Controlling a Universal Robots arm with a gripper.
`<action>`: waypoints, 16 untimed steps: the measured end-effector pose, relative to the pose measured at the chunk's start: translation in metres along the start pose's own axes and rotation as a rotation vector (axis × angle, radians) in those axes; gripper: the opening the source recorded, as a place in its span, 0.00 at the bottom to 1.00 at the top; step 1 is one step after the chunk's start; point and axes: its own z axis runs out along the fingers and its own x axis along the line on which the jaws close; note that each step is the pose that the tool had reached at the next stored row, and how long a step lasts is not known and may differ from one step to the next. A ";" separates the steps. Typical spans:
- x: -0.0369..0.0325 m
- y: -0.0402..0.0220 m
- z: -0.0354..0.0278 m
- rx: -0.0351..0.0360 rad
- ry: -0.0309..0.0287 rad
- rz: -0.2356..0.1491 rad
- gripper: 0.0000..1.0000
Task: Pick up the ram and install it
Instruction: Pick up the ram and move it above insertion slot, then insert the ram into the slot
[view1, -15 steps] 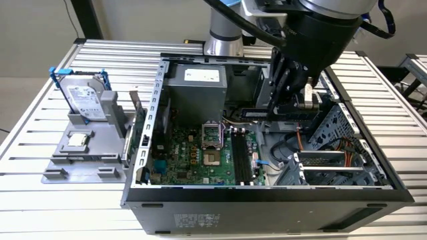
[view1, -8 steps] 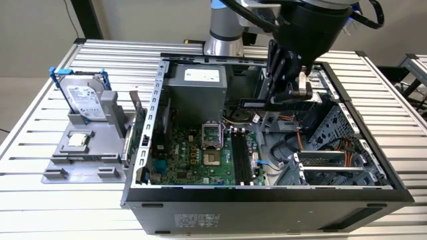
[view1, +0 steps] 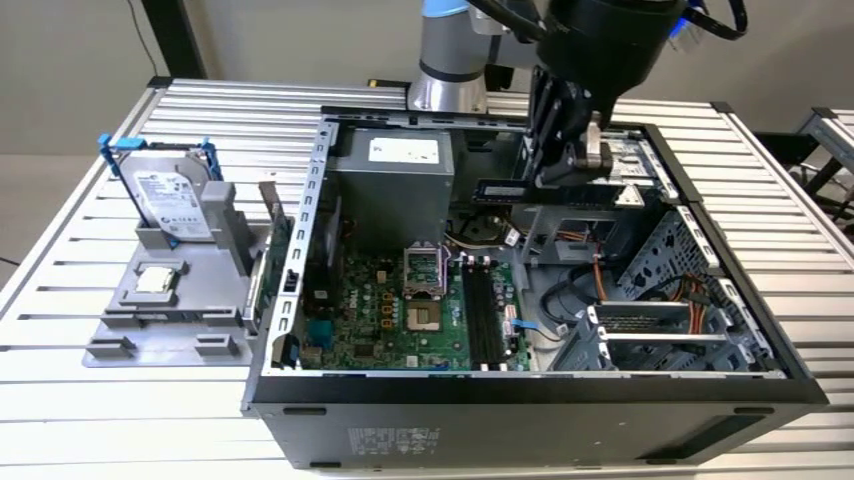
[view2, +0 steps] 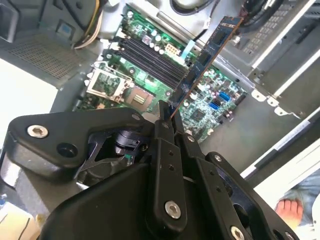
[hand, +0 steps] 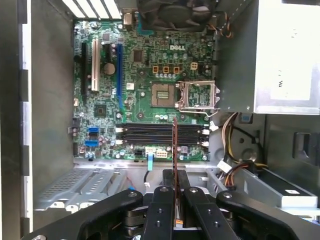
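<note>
The ram (view1: 505, 190) is a long thin stick held level above the open computer case (view1: 320, 200), over its back right part. My gripper (view1: 583, 170) is shut on it near its middle. In the second wrist view the ram (view2: 210, 50) juts out from the black fingers (view2: 162, 130) towards the motherboard. The first wrist view has the ram (hand: 175, 140) edge-on, rising from the gripper (hand: 175, 175) and crossing the black memory slots (hand: 150, 132) at right angles. The ram hangs well above the slots (view1: 483, 315), touching nothing else.
A grey holder (view1: 167, 310) left of the case carries a silver hard drive in a blue-handled frame (view1: 174, 200) and a small square chip (view1: 158, 280). Inside the case are the power supply (view1: 394, 170), cables (view1: 587, 290) and a drive cage (view1: 667, 320). A person's foot (view2: 290, 207) is beside the table.
</note>
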 end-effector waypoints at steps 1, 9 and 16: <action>-0.0026 0.0000 0.0001 0.0004 0.0000 0.001 0.00; -0.0134 0.0000 0.0005 0.0015 -0.0004 0.009 0.00; -0.0134 0.0000 0.0005 0.0016 -0.0004 0.013 0.00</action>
